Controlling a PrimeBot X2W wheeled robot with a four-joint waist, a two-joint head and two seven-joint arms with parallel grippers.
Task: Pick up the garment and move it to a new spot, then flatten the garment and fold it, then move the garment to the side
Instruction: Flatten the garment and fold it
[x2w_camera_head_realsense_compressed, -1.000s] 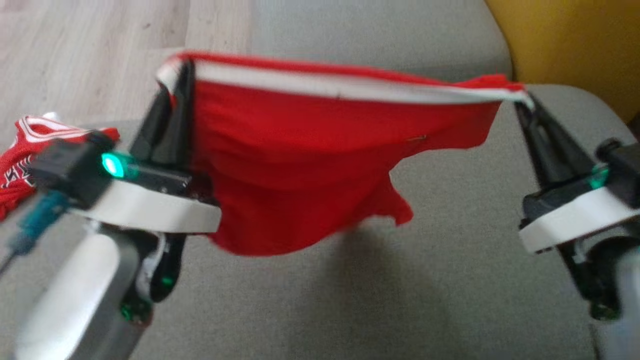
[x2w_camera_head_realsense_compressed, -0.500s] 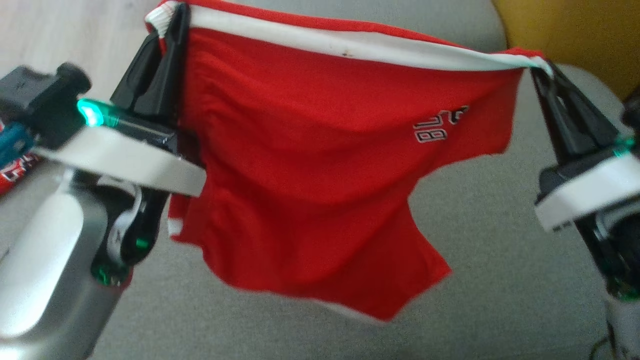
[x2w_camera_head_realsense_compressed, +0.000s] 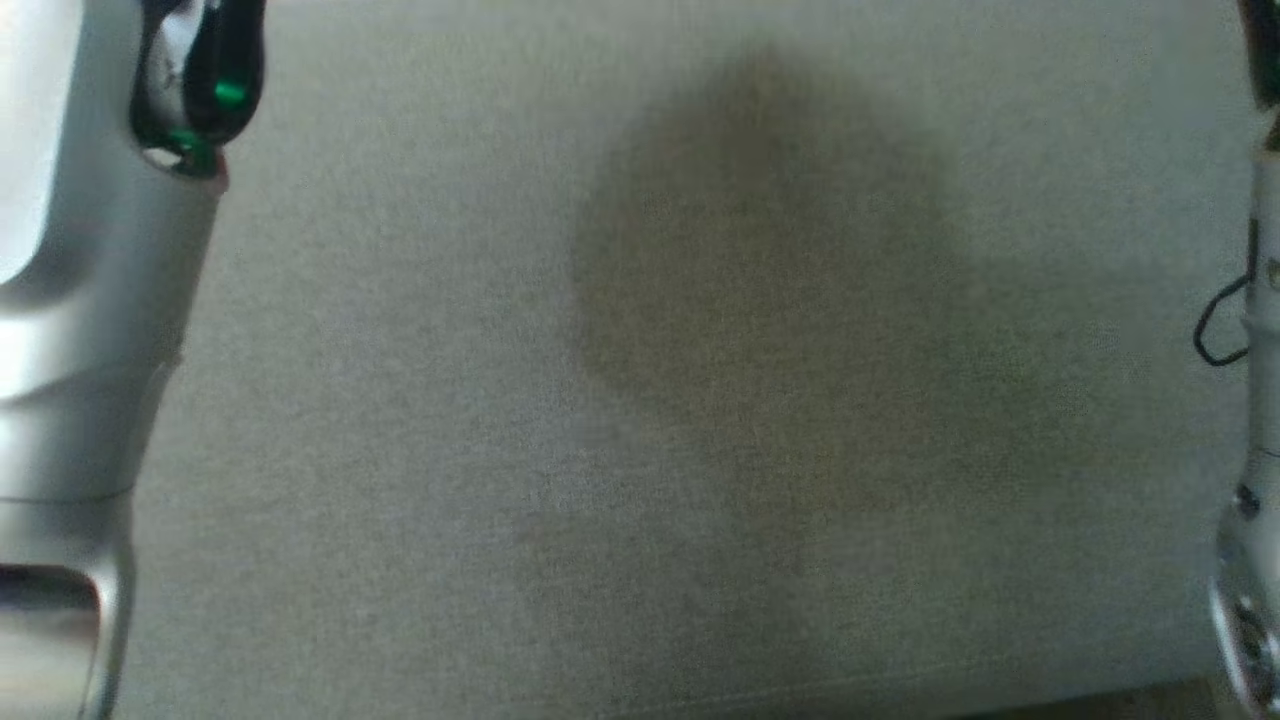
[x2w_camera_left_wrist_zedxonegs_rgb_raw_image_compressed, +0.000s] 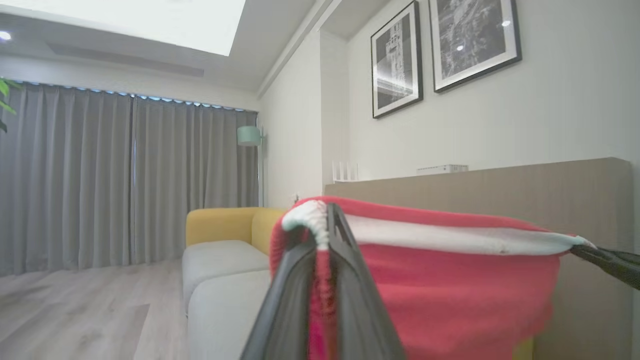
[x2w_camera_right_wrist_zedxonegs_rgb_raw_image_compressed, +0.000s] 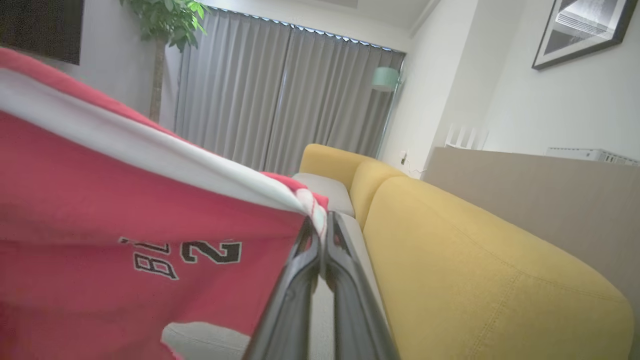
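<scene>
The red garment (x2w_camera_right_wrist_zedxonegs_rgb_raw_image_compressed: 100, 200) bears black, white-edged characters (x2w_camera_right_wrist_zedxonegs_rgb_raw_image_compressed: 185, 256), seen upside down; a "2" is readable, the others are unclear.

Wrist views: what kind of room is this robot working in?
Most likely a home living room: a yellow and grey sofa, long grey curtains across the window, and framed pictures on the wall.

This is looking like a home living room — a sofa with mustard-yellow fabric backs and pale grey seat cushions (x2w_camera_right_wrist_zedxonegs_rgb_raw_image_compressed: 475, 260) is running along the wall. Floor-length grey pleated curtains (x2w_camera_left_wrist_zedxonegs_rgb_raw_image_compressed: 125, 175) are hanging across the window, and two black-framed black-and-white prints (x2w_camera_left_wrist_zedxonegs_rgb_raw_image_compressed: 397, 60) are hanging above. A mint-green shaded floor lamp (x2w_camera_left_wrist_zedxonegs_rgb_raw_image_compressed: 248, 135) is standing in the corner, and a leafy green indoor tree (x2w_camera_right_wrist_zedxonegs_rgb_raw_image_compressed: 165, 20) is rising beside the curtains — over pale wooden plank flooring (x2w_camera_left_wrist_zedxonegs_rgb_raw_image_compressed: 75, 310).
</scene>
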